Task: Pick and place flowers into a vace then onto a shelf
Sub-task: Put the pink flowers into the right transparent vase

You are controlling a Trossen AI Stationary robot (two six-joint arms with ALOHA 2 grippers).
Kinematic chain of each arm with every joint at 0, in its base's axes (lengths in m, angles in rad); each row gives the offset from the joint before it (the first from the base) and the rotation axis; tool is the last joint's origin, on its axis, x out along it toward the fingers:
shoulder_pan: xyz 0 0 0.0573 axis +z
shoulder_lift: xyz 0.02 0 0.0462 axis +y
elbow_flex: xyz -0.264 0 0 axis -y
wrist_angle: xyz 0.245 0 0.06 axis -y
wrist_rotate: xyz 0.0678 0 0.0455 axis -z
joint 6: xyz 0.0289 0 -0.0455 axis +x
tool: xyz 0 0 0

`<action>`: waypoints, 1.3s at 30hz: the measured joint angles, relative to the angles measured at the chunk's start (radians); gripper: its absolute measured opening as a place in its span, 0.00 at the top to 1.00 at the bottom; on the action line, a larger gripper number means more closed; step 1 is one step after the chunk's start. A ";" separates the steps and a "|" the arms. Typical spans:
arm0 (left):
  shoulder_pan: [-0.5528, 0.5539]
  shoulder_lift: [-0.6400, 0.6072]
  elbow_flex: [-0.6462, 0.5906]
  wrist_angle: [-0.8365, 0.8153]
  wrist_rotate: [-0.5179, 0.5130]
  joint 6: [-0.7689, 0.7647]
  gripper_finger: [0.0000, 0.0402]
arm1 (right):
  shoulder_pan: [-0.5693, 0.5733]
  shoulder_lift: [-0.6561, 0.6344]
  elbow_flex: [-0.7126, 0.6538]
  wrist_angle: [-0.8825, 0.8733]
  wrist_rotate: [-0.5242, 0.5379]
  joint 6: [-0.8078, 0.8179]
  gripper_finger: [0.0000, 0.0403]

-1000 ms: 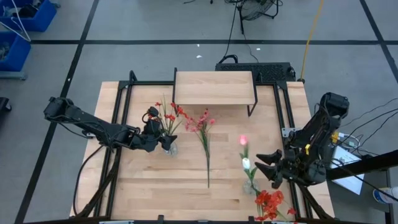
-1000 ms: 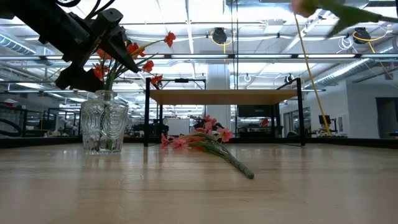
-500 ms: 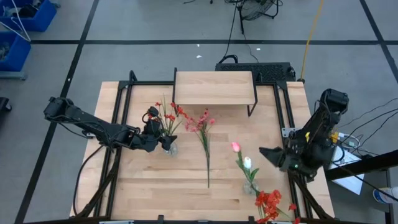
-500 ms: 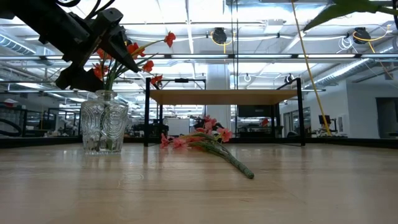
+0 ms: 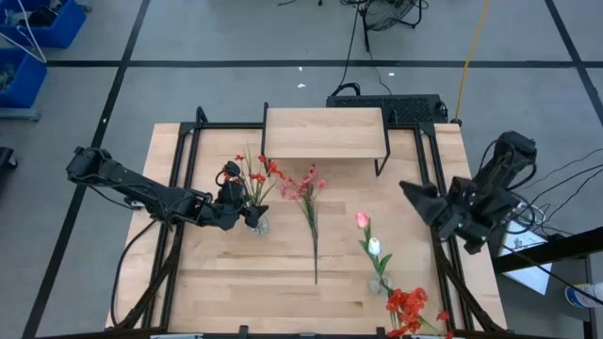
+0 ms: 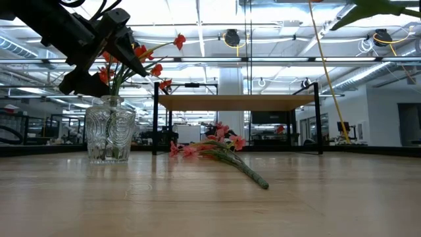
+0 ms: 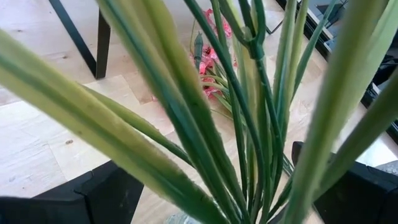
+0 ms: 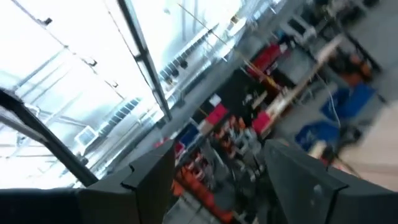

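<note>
Since a second ago the right gripper (image 5: 415, 196) has swung from the table's 5 o'clock edge up toward 3 o'clock, fingers parted on nothing. Left gripper (image 5: 247, 209), spread wide, flanks the stems in the vase (image 5: 258, 224); one spray (image 5: 310, 209) lies loose, the buds (image 5: 369, 243) stand in a second vase, shelf (image 5: 325, 132) bare.

Overhead, one camera looks straight down on my table (image 5: 283, 273); another sits level at tabletop height. Both share the vase (image 6: 110, 136) and shelf (image 5: 325, 132). My left wrist camera crowds the stems (image 7: 249, 112).

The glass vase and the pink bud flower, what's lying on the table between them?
One loose flower stem with pink blossoms lies between the vase and the pink bud, seen in the high view.
</note>
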 joint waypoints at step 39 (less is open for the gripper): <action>-0.143 -0.027 0.000 0.020 0.671 0.434 0.01 | -0.650 0.382 0.595 -1.160 -0.599 0.750 0.48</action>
